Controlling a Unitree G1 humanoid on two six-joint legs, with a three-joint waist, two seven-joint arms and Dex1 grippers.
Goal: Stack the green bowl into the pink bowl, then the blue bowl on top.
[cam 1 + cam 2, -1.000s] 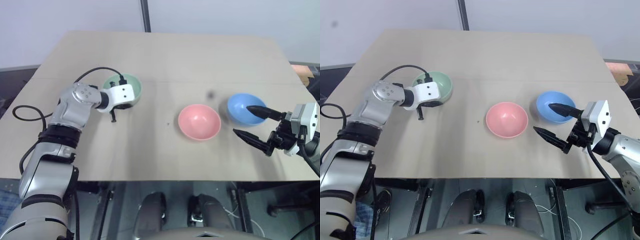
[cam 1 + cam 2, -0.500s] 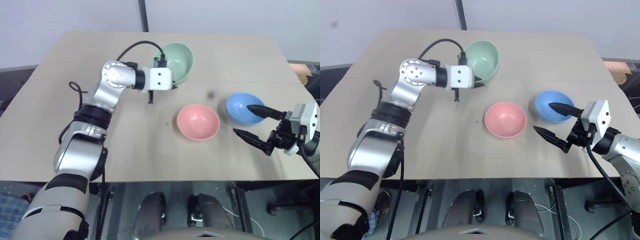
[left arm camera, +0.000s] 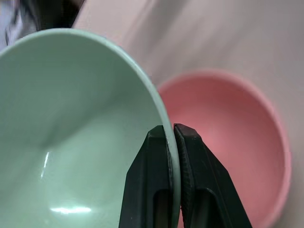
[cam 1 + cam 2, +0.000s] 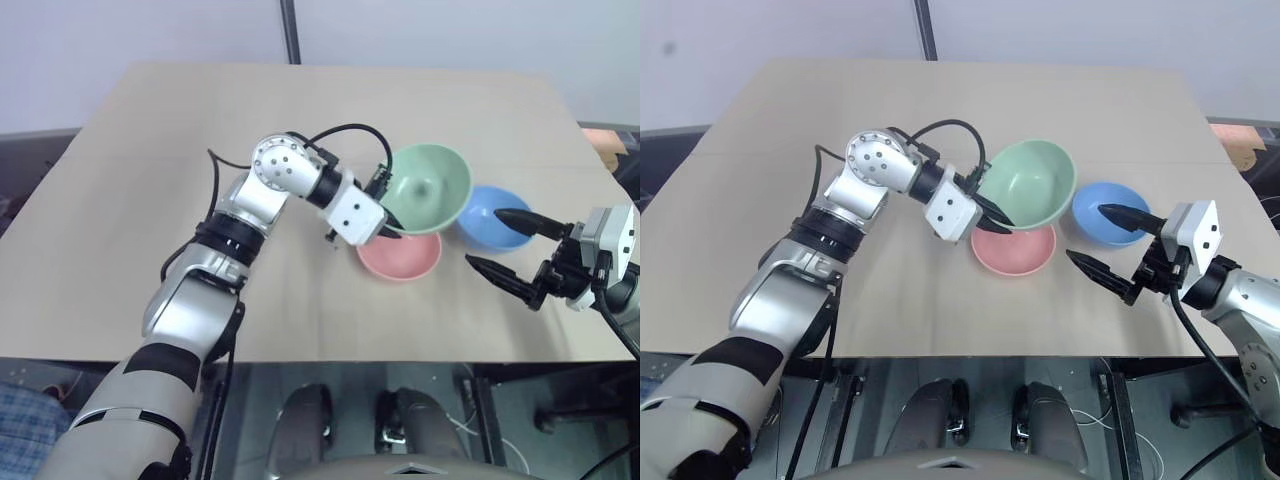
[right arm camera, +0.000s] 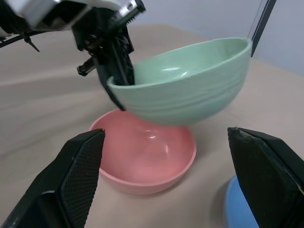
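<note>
Left claw point(image 4: 392, 226) clamped on green bowl point(image 4: 428, 189) rim | bowl carried from the bench's left side, now tilted just above pink bowl point(image 4: 400, 256) (lowering comes next, I'd say) | right claw point(image 4: 512, 248) spread empty beside blue bowl point(image 4: 487, 216), near right edge

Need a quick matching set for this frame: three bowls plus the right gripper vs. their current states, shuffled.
Column 1:
1. green bowl
2. pink bowl
3. blue bowl
4. right gripper

Column 2:
A. open, holding nothing
B. on the table, partly under a lifted bowl
C. pinched at the rim by the left gripper, off the table, tilted
D. on the table beside the open fingers

Pairs: 1-C, 2-B, 3-D, 4-A
</note>
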